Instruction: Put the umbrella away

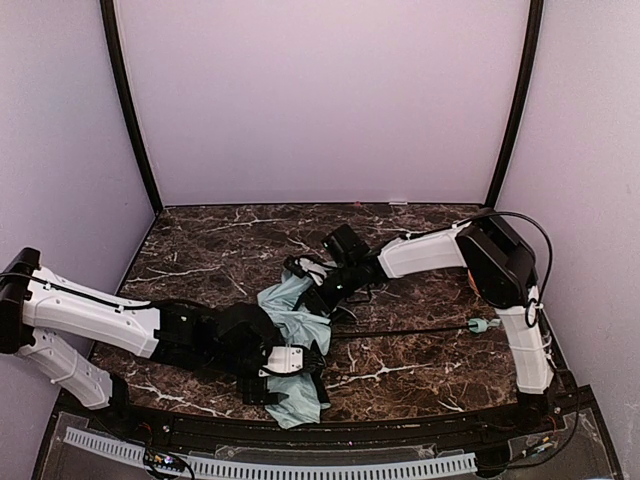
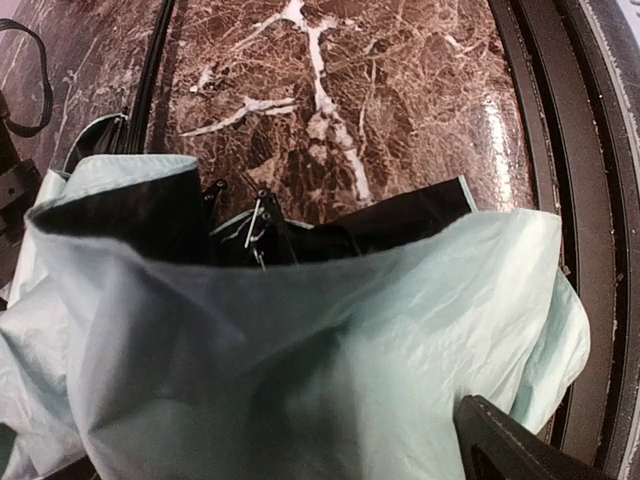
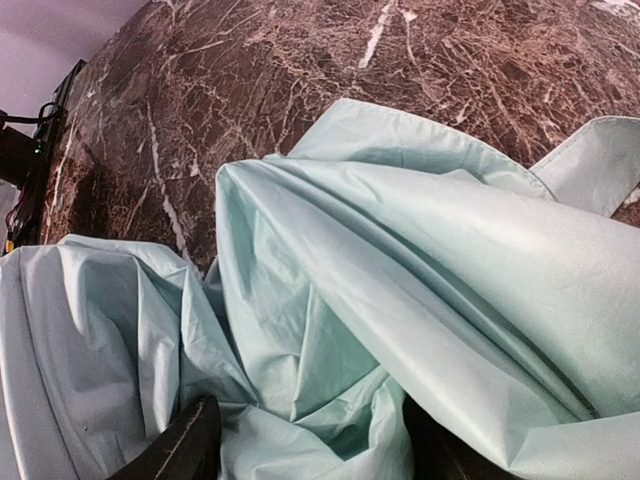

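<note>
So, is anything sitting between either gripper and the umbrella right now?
Nothing visible does. The right gripper has mint fabric of the umbrella bunched between its fingers, and the left gripper hangs right over the same fabric near the table's front edge. No place to put it away shows in these views.

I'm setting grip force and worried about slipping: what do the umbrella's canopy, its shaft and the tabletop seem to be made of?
Canopy: thin woven synthetic, likely nylon or polyester; pale mint, soft sheen, sharp creases, black lining. Shaft: thin, black, straight, probably metal, too small to confirm. Tabletop: brown marble look with white veins, glossy reflections; real stone or laminate cannot be told.
</note>
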Controlling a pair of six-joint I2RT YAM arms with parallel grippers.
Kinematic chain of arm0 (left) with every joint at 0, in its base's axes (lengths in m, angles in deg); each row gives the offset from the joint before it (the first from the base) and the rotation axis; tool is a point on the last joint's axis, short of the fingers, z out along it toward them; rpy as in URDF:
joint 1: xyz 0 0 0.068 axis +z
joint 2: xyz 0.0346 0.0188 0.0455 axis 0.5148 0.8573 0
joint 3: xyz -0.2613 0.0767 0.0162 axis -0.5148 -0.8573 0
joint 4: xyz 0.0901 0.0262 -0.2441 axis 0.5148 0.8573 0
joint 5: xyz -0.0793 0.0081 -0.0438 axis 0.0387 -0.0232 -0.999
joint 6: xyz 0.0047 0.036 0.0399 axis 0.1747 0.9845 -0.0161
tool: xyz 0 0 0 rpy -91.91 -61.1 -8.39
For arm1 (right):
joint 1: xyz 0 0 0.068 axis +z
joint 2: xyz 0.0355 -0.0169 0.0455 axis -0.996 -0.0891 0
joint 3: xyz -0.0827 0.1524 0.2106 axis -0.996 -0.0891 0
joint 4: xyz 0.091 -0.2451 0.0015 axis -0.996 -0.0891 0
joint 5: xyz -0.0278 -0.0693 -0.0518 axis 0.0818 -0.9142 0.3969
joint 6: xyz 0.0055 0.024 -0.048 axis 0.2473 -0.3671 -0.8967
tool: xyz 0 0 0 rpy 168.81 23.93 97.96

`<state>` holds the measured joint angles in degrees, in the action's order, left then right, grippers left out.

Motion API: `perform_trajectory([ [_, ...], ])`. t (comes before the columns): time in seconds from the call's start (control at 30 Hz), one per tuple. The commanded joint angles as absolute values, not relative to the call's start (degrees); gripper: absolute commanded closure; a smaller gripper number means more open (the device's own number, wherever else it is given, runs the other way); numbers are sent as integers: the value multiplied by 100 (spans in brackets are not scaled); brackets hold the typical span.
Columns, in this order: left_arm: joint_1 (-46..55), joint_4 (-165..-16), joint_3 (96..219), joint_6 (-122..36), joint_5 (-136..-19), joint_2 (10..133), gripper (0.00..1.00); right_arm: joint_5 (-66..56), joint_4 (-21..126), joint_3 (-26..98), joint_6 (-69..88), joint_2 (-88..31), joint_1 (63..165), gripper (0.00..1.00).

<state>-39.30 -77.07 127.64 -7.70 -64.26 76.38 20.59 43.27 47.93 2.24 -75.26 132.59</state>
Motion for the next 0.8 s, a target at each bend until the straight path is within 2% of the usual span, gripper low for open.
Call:
perform_trajectory([
  [0.0,-3942,-8239,12570,-491,-6336,7808,9,2084,4019,4646,150,-7915,13224,39],
  [0.17,-3941,-8546,12870,-520,-5803,7669,79,2256,3933,4483,-14,-7811,13234,40],
  [0.23,-3942,-8921,12789,-454,-5834,7379,95,2344,4014,4306,-82,-7690,13244,40],
  [0.27,-3934,-9119,12727,-416,-5873,7235,99,2391,4058,4219,-118,-7639,13255,40],
  [0.4,-3760,-9678,12681,-454,-6196,6929,100,2603,4149,3966,-239,-7534,13300,40],
  [0.53,-3106,-9939,12886,-946,-6529,7029,100,2694,4060,3920,-441,-7541,13387,40],
  [0.77,-2216,-10280,13125,-1494,-6304,8034,100,3046,4064,3806,-667,-7388,13385,40],
])
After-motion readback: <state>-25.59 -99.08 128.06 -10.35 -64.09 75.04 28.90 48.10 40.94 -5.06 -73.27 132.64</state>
